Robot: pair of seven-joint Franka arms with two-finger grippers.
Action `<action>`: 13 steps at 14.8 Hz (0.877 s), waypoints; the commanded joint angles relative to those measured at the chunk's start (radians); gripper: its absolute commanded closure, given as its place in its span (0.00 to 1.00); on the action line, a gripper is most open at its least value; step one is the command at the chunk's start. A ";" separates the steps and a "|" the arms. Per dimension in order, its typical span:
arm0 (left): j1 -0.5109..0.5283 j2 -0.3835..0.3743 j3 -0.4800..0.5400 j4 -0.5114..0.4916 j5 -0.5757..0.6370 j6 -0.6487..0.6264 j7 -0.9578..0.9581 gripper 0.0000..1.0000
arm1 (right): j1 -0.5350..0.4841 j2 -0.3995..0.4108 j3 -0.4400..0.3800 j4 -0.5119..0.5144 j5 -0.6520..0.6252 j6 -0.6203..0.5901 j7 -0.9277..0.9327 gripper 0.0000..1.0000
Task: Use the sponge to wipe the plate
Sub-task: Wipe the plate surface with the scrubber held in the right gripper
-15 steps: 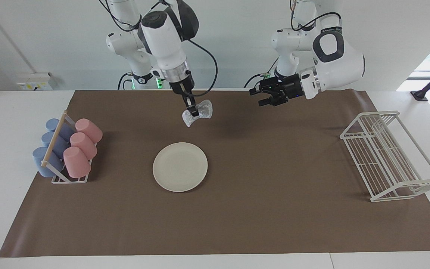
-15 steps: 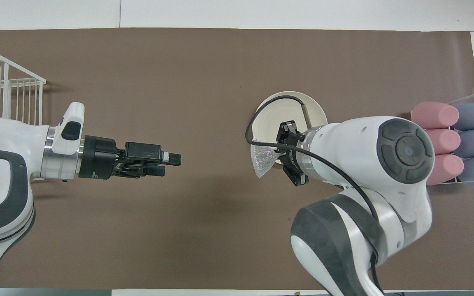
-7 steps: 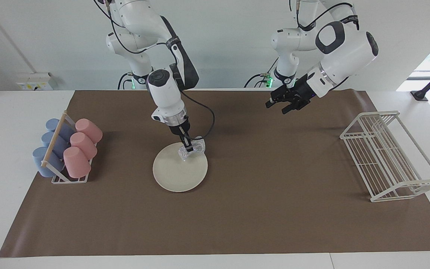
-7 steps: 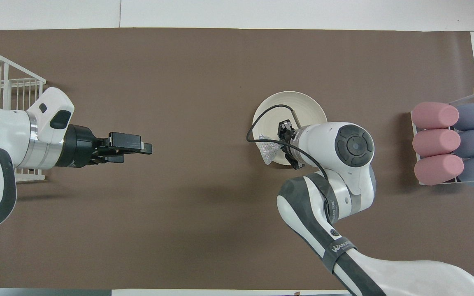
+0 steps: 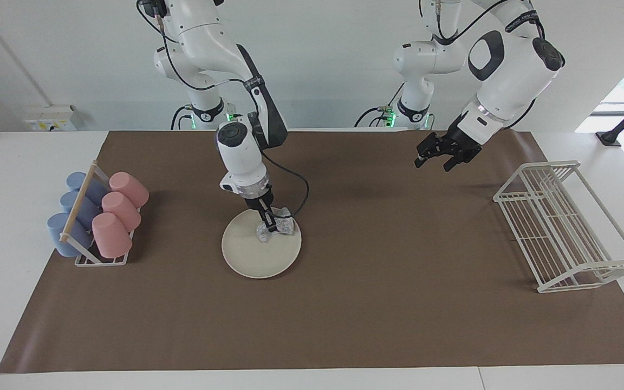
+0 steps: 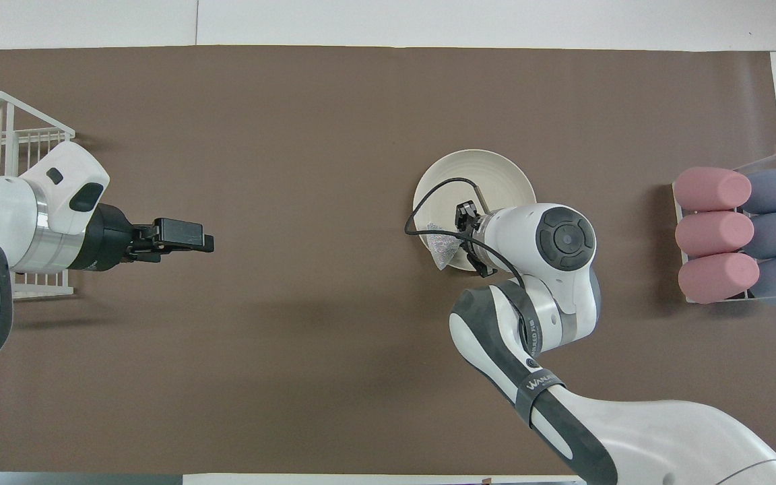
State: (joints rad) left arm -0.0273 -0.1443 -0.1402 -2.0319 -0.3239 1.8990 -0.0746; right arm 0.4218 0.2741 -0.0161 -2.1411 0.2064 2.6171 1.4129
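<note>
The sponge (image 5: pixel 275 227) is pinched in the right pincer (image 5: pixel 270 223) and pressed onto the plate (image 5: pixel 252 254), around 1 o'clock on it in the facing view. The left pincer (image 5: pixel 435 158) is held spread over bare table (image 5: pixel 377 281) near the wire rack (image 5: pixel 561 227).

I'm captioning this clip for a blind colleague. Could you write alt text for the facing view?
The right gripper presses the sponge onto the plate on a brown mat. The open left gripper waits above the mat near a white wire rack; pink and blue cups lie at the right arm's end.
</note>
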 commanded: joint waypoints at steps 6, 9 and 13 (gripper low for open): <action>0.007 0.006 -0.007 0.021 0.121 -0.009 -0.011 0.00 | -0.118 0.039 0.016 -0.013 0.062 0.024 -0.232 1.00; 0.009 0.006 -0.006 0.021 0.123 -0.014 -0.011 0.00 | -0.039 0.057 0.016 -0.013 0.212 0.095 -0.230 1.00; 0.024 0.006 -0.007 0.021 0.123 -0.014 -0.010 0.00 | -0.003 0.066 0.015 -0.013 0.324 0.126 -0.242 1.00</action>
State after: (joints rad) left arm -0.0231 -0.1443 -0.1406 -2.0281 -0.2218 1.8980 -0.0749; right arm 0.4305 0.2997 -0.0062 -2.1441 0.4940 2.7256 1.2034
